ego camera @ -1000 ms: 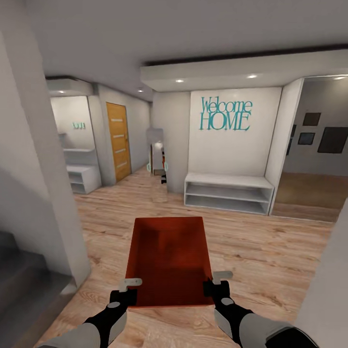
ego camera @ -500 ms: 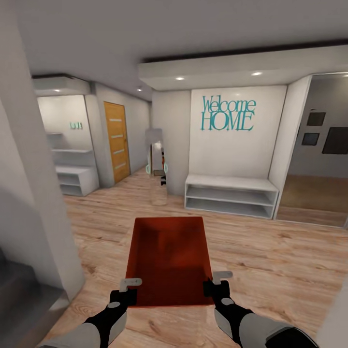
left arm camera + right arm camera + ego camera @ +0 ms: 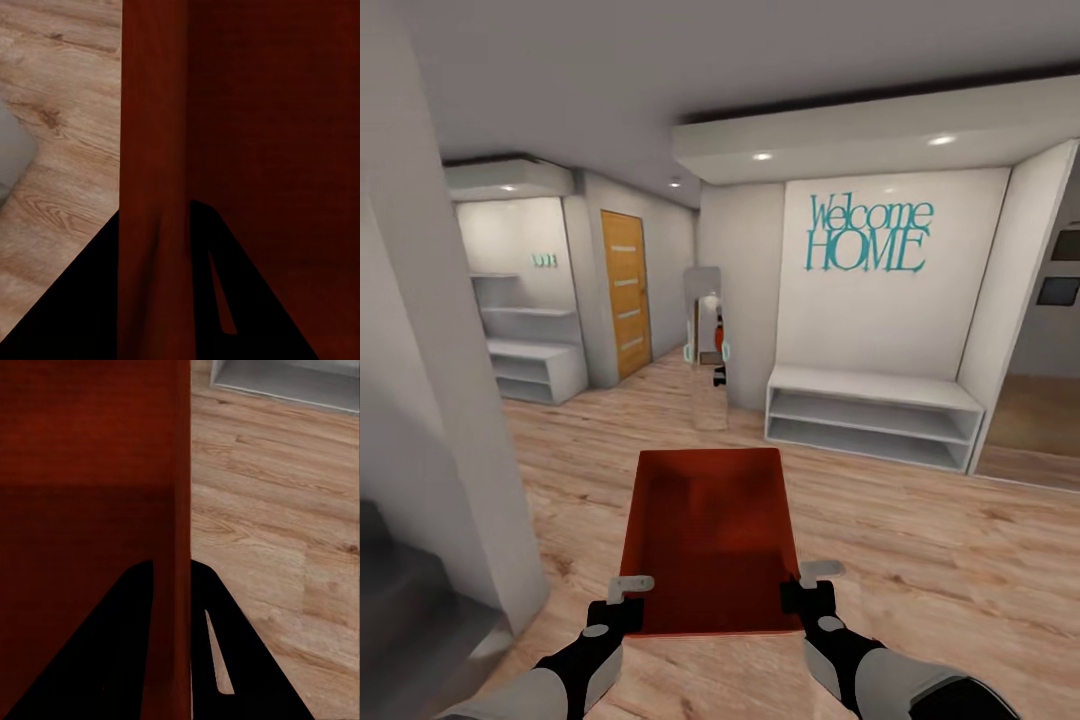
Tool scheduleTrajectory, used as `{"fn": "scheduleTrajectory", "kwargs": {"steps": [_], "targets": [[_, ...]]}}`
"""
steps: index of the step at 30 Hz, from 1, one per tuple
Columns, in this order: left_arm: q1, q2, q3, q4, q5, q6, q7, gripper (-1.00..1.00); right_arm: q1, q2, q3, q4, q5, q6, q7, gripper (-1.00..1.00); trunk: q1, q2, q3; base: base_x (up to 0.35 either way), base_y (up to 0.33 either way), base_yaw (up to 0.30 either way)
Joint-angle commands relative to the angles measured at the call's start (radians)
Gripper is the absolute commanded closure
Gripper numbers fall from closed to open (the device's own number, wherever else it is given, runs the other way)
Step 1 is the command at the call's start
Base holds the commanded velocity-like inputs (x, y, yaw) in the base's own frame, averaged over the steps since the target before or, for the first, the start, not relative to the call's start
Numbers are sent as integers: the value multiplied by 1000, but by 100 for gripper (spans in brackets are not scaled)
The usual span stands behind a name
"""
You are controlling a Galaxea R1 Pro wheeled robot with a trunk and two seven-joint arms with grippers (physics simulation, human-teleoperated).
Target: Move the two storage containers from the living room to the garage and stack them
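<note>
Head view: I carry the bin (image 3: 710, 540) out front over plank floor (image 3: 920, 560), left gripper (image 3: 622, 600) and right gripper (image 3: 808, 588) each pinching a near corner wall. Floor ahead lies open; a wall (image 3: 430, 420) crowds my left, a bench (image 3: 875, 415) and mirror (image 3: 705, 345) stand ahead.

Left wrist: fingers (image 3: 90, 300) straddle the bin wall (image 3: 154, 150).

Right wrist: fingers (image 3: 240, 660) clamp the wall (image 3: 180, 472) likewise.

You've got one orange-red storage container (image 3: 710, 540) at lower center of head view: open-topped, no lid, level, held off the wood plank floor (image 3: 920, 560), w/ nothing inside.
</note>
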Motion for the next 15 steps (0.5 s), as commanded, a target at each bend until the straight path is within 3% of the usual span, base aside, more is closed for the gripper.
{"fn": "scheduleTrajectory", "kwargs": {"steps": [1, 7, 15], "targets": [[-1, -1, 0, 1, 7, -1, 7, 100, -1, 8, -57, -1, 11, 0, 0, 100, 1, -2, -2, 321, 0, 269], [-1, 0, 0, 1, 7, -1, 7, 100, -1, 8, -57, -1, 11, 0, 0, 100, 1, -2, -2, 321, 0, 224], [-1, 0, 0, 1, 7, -1, 7, 100, -1, 8, -57, -1, 10, 0, 0, 100, 1, -2, -2, 321, 0, 18]]}}
